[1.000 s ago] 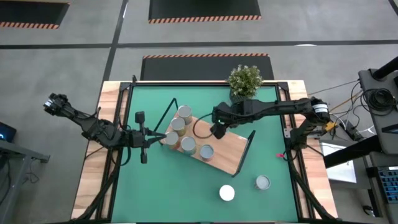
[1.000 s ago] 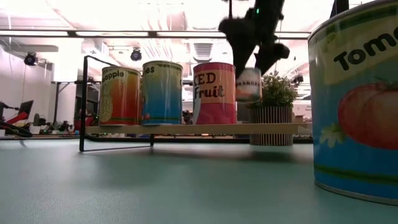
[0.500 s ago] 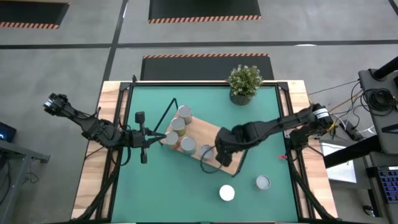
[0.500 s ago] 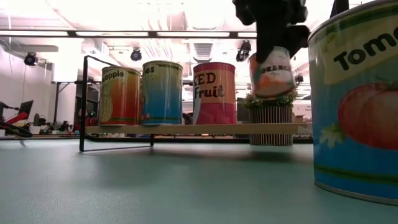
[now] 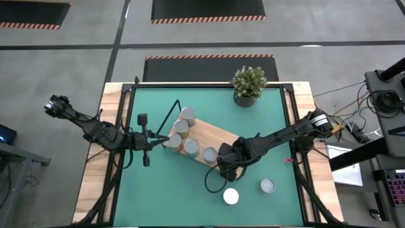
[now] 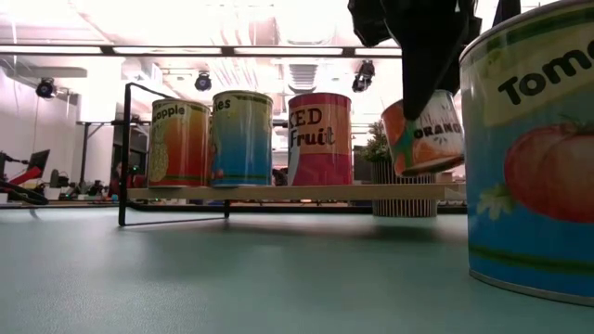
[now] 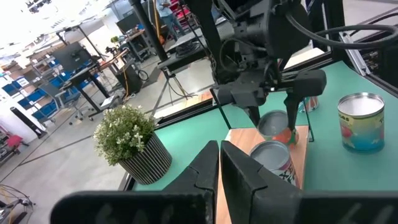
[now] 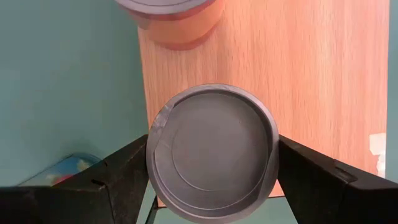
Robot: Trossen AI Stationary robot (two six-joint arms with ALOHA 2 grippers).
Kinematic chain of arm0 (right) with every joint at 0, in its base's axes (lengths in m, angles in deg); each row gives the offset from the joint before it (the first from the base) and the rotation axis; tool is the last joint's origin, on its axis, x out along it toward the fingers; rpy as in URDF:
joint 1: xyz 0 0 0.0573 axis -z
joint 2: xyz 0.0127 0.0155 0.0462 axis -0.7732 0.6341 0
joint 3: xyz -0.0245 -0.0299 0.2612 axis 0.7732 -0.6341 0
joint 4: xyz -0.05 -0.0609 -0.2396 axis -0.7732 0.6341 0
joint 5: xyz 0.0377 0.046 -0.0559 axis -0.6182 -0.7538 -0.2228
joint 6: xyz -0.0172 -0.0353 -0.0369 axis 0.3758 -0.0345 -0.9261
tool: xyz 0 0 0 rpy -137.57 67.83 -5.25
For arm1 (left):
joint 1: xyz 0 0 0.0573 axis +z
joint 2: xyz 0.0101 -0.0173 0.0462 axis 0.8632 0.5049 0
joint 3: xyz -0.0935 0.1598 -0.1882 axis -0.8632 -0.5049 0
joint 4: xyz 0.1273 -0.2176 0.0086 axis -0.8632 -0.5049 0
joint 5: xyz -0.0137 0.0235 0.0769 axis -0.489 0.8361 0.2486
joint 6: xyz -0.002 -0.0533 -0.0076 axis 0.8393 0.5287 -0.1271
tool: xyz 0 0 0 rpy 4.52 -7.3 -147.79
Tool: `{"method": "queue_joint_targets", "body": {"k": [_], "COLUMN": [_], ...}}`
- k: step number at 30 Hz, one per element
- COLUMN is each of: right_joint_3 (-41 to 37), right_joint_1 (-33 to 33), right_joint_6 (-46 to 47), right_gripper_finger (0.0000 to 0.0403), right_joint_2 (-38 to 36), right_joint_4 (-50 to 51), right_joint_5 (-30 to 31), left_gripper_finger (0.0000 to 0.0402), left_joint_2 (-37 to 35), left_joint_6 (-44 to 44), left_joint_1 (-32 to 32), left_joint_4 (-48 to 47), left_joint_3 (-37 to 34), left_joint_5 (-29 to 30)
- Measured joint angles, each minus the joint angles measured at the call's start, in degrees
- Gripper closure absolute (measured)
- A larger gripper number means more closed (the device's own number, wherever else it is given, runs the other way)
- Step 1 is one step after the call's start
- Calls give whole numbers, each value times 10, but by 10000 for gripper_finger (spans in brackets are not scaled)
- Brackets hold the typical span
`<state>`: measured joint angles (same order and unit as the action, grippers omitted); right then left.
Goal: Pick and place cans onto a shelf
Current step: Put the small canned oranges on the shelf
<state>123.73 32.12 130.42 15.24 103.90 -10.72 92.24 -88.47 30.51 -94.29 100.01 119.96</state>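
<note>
Eight cans counted: five upright on the shelf [image 5: 212, 140], two on the green table [image 5: 158, 190], one orange can [image 6: 425, 135] tilted, clamped between wide right fingers [image 8: 118, 180] over the shelf's end (label readable only low). Left fingers [image 7: 214, 180] shut, empty.

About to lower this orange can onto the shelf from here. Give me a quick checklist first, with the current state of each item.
1. Right gripper grips orange can: ok.
2. Can above the shelf: ok, near its end edge.
3. Can upright: not ok, tilted in the low view.
4. Clear of neighbouring red can: ok.
5. Landing spot bare: ok, bare wood beyond the can.
6. Left gripper clear: ok, shut, beside the shelf's other end.
</note>
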Motion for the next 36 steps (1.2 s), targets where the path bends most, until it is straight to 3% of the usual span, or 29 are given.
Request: {"method": "queue_joint_targets", "body": {"k": [18,36], "right_joint_3": [0,0], "right_joint_1": [0,0], "right_joint_6": [30,37], "right_gripper_finger": [107,81], "right_joint_2": [8,8], "right_joint_4": [-10,-11], "right_joint_5": [-5,-16], "left_gripper_finger": [402,402], "left_joint_2": [0,0], "left_joint_6": [0,22], "left_joint_1": [0,0], "left_joint_4": [0,9], "left_joint_3": [0,0], "left_joint_5": [0,-7]}}
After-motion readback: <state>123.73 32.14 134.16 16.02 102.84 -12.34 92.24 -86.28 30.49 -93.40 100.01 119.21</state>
